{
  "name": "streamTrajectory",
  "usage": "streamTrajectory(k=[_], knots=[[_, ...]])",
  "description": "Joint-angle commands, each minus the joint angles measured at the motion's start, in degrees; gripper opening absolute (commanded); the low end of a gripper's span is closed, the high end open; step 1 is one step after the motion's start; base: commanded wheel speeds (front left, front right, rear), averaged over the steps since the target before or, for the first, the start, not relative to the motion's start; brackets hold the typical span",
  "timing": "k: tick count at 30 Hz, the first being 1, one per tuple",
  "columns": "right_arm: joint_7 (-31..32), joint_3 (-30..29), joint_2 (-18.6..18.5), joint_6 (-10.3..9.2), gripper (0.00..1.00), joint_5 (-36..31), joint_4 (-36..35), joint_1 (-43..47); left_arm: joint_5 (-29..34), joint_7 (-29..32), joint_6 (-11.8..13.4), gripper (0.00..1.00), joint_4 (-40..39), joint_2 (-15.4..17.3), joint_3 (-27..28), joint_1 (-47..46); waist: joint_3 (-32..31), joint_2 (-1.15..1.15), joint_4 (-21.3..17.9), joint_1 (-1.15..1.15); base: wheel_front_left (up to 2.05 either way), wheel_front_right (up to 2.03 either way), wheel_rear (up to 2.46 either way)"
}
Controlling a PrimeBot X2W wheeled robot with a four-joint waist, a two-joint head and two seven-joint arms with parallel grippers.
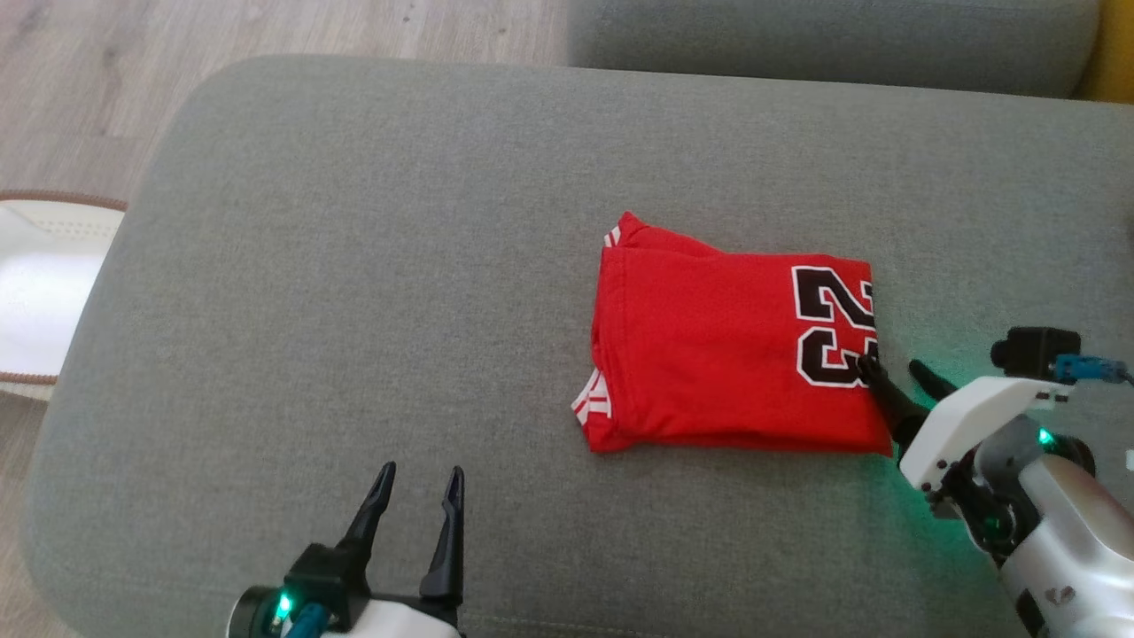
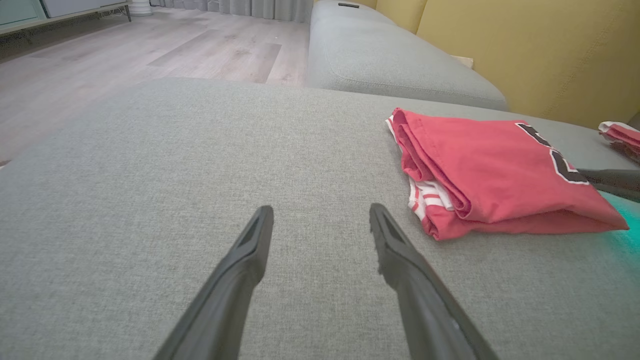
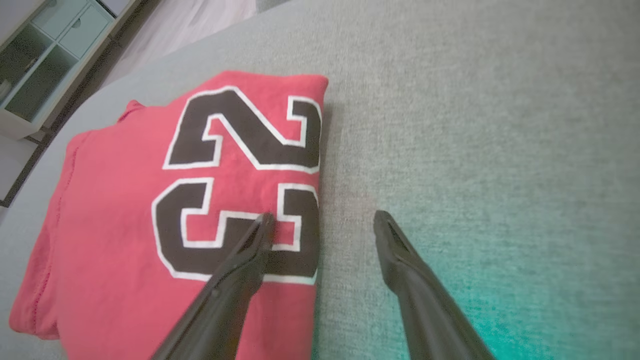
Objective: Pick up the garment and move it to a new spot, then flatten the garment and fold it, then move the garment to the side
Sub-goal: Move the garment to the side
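Note:
The garment (image 1: 726, 341) is a red jersey with a black "23", folded into a rectangle on the grey sofa cushion (image 1: 354, 266). It also lies at the right of the left wrist view (image 2: 490, 175) and under the right wrist view's fingers (image 3: 150, 225). My right gripper (image 1: 893, 365) is open at the garment's right edge, one finger (image 3: 250, 250) over the number, the other over bare cushion. My left gripper (image 1: 418, 478) stands open near the cushion's front, left of the garment and apart from it, nothing between its fingers (image 2: 250, 250).
A second grey cushion (image 1: 824, 35) lies behind. Wooden floor (image 1: 89, 62) and a white object (image 1: 40, 292) lie off the cushion's left edge. A yellow backrest (image 2: 525, 50) rises beyond the garment, and another red cloth piece (image 2: 620, 135) shows at far right.

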Motion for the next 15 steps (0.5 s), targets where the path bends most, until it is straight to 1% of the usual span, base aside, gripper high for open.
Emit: streamTrajectory(k=[1,2,3,5,6,7,8,9,15], knots=[[0.4,1.3,-1.2,0.39,1.0,1.3,-0.7,-2.1,-0.3,-0.7,0.4,1.0,-1.4,-0.4,1.2,-2.8,0.2,0.0,0.3,-0.01,0.0,0.0,0.0],[0.6,1.9,-1.2,0.39,0.98,1.8,-0.2,-2.2,-0.4,-0.7,0.4,1.0,-1.4,-0.4,1.2,-2.9,0.3,0.0,0.4,-0.01,0.0,0.0,0.0],[0.7,2.3,-1.1,0.39,0.84,2.4,0.3,-2.4,-0.4,-0.7,0.5,1.0,-1.3,-0.4,1.1,-3.0,0.4,0.0,0.5,-0.01,0.0,0.0,0.0],[0.7,3.4,-0.8,0.39,0.79,3.4,1.3,-2.7,-0.4,-0.7,0.5,1.0,-1.3,-0.4,1.0,-3.0,0.4,0.0,0.5,-0.01,0.0,0.0,0.0],[1.0,4.1,-0.7,0.39,0.58,3.9,1.7,-2.8,-0.3,-0.7,0.6,1.0,-1.3,-0.4,1.0,-3.1,0.4,0.0,0.6,-0.01,0.0,0.0,0.0],[1.2,4.8,-0.6,0.39,0.42,4.3,2.0,-3.0,-0.3,-0.7,0.6,1.0,-1.3,-0.4,1.0,-3.1,0.4,0.0,0.6,-0.01,0.0,0.0,0.0],[1.2,5.4,-0.6,0.39,0.17,4.7,2.3,-3.2,-0.3,-0.7,0.7,1.0,-1.3,-0.4,0.9,-3.2,0.5,0.0,0.5,-0.01,0.0,0.0,0.0],[1.2,6.4,-0.8,0.39,0.0,5.5,2.5,-3.9,-0.3,-0.7,0.8,1.0,-1.4,-0.4,0.9,-3.4,0.8,0.0,0.4,-0.01,0.0,0.0,0.0],[-0.3,8.1,-3.7,0.39,0.0,5.7,3.4,-9.0,-0.6,-0.7,1.0,1.0,-2.2,-0.4,0.4,-4.6,3.3,0.0,-1.7,-0.01,0.0,0.0,0.0]])
